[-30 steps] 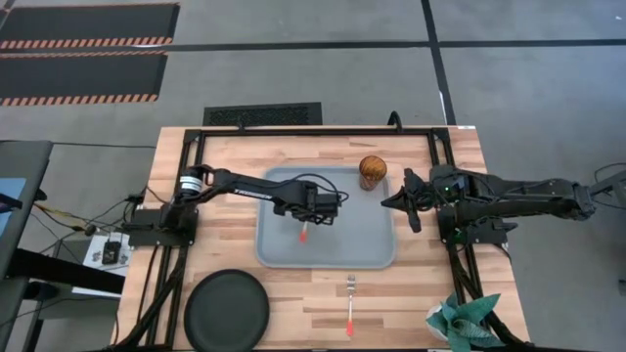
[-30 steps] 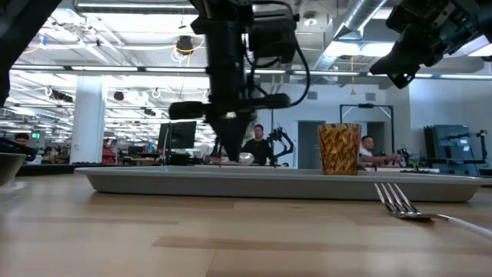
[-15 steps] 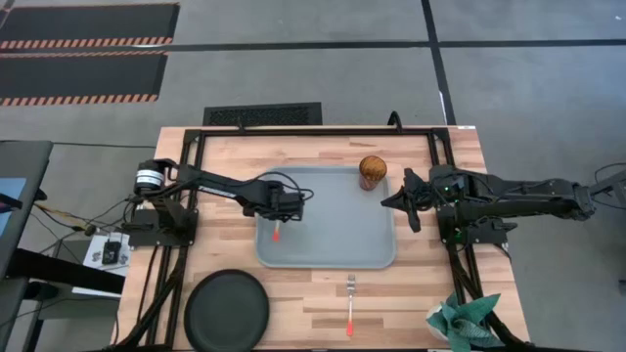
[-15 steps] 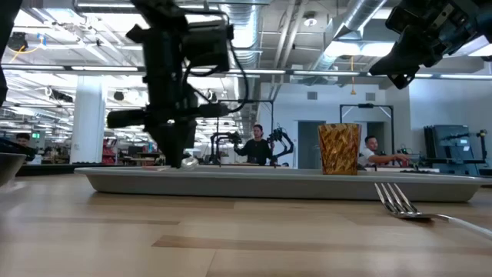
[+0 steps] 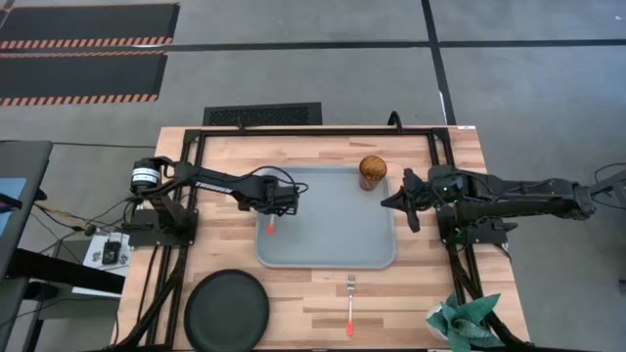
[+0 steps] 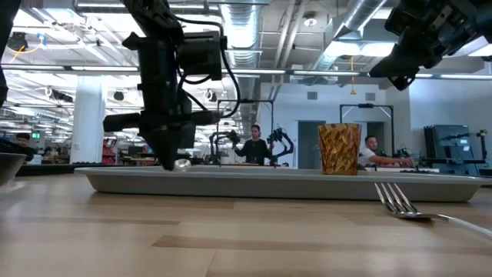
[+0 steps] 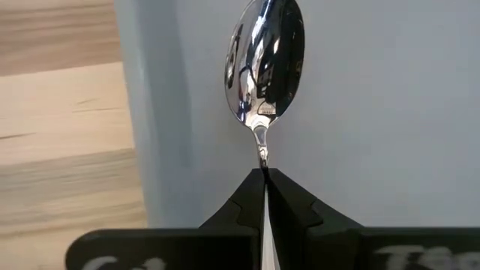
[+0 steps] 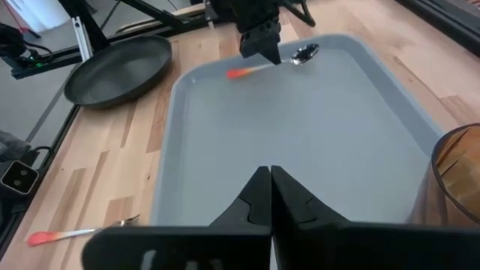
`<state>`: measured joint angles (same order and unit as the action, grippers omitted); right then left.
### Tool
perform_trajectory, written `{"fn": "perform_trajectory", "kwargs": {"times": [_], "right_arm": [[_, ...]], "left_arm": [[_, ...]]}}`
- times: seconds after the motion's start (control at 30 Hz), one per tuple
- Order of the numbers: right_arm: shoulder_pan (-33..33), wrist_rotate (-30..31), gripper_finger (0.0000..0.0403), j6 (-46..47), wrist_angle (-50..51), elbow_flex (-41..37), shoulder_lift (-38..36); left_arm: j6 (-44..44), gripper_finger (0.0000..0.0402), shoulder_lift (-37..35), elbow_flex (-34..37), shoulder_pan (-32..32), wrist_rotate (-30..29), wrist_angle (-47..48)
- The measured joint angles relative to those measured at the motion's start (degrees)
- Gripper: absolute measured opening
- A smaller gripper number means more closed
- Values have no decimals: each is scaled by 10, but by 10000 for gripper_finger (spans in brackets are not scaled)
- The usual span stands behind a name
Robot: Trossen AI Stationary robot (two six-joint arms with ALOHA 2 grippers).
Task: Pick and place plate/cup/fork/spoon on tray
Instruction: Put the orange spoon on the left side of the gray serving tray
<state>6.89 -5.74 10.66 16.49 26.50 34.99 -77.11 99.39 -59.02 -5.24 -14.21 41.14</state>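
Left gripper (image 7: 264, 176) was clamped on the spoon (image 7: 264, 61) low over the tray's (image 5: 337, 249) left edge, right gripper (image 8: 270, 174) pinched shut and empty beside the cup (image 5: 372, 171); releasing this close to the rim risked the spoon tipping off.

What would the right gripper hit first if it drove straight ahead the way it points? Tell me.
Probably the tray. The right gripper, fingers shut, points down across its bare floor, toward the spoon held by the left gripper at the far side. The cup sits off to one side. Depth is uncertain.
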Motion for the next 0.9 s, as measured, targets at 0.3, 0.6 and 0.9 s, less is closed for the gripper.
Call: {"fn": "perform_trajectory", "kwargs": {"times": [0.3,0.6,0.9], "right_arm": [[0,0,10,0,-1,0,11],[0,0,10,0,-2,0,11],[0,0,11,-1,-2,0,11]], "left_arm": [[-22,0,-1,37,1,12,-57],[-20,0,-1,35,0,11,-53],[-30,0,-1,35,0,12,-35]]}}
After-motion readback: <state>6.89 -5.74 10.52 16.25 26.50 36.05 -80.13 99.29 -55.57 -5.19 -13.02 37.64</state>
